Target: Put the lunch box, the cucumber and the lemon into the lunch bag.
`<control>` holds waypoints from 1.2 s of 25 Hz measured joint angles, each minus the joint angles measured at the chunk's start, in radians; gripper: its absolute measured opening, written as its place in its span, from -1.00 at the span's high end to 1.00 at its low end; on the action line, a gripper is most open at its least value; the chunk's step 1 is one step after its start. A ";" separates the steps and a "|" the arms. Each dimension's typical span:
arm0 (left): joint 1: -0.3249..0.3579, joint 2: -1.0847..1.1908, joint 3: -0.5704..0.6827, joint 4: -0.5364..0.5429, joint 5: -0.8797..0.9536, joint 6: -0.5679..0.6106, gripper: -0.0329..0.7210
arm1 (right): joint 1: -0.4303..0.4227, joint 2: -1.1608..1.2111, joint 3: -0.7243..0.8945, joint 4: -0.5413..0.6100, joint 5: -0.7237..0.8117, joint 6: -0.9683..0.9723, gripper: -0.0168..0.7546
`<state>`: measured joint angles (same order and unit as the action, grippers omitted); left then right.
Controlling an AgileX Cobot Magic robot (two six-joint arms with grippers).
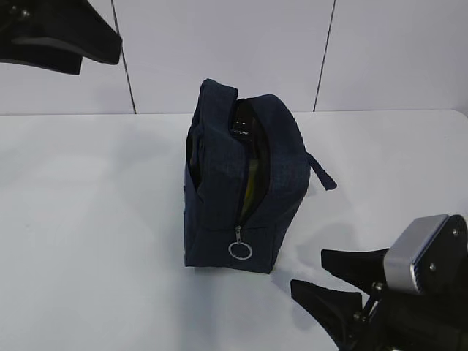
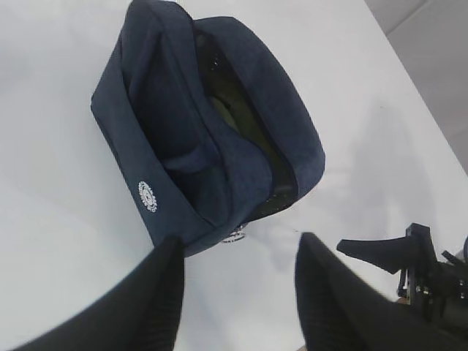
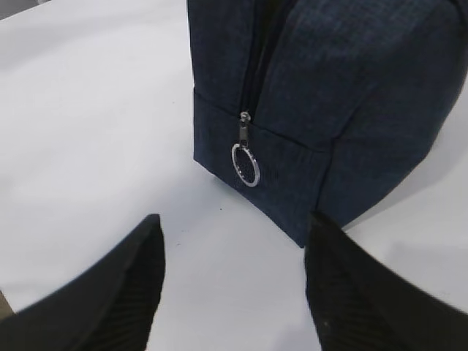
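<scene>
Left arm: raised at the upper left, the left gripper (image 2: pixel 238 292) hanging over the table with its fingers apart, gripping nothing.
Bag: the boxy dark navy fabric lunch bag (image 1: pixel 245 183) stands mid-table, zipper open, its silver ring pull (image 1: pixel 240 250) hanging low.
Progress: something green-yellow shows through the slit; no food or box lies outside, so packing looks done.
Right arm: low at the front right, the right gripper (image 3: pixel 234 285) empty, fingers spread, facing the ring pull.
</scene>
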<state>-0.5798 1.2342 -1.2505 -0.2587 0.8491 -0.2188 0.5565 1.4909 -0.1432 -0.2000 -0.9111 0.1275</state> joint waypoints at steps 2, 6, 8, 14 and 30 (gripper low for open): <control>0.011 0.000 0.000 0.014 0.000 -0.010 -0.05 | 0.000 0.053 -0.004 0.000 -0.043 0.004 -0.25; 0.074 0.000 0.000 0.006 0.016 -0.015 -0.05 | 0.000 0.141 -0.014 -0.007 -0.121 0.004 -0.25; 0.118 0.000 0.000 -0.022 0.028 -0.014 -0.05 | 0.000 0.166 -0.026 -0.007 -0.138 0.005 -0.25; 0.227 0.008 0.000 -0.130 0.106 0.020 -0.05 | 0.000 0.183 -0.065 -0.014 -0.151 -0.003 -0.25; 0.428 0.107 -0.002 -0.398 0.251 0.325 0.07 | 0.000 0.301 -0.144 -0.072 -0.154 -0.038 -0.25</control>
<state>-0.1522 1.3416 -1.2527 -0.6565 1.1003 0.1066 0.5565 1.7917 -0.2868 -0.2715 -1.0648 0.0896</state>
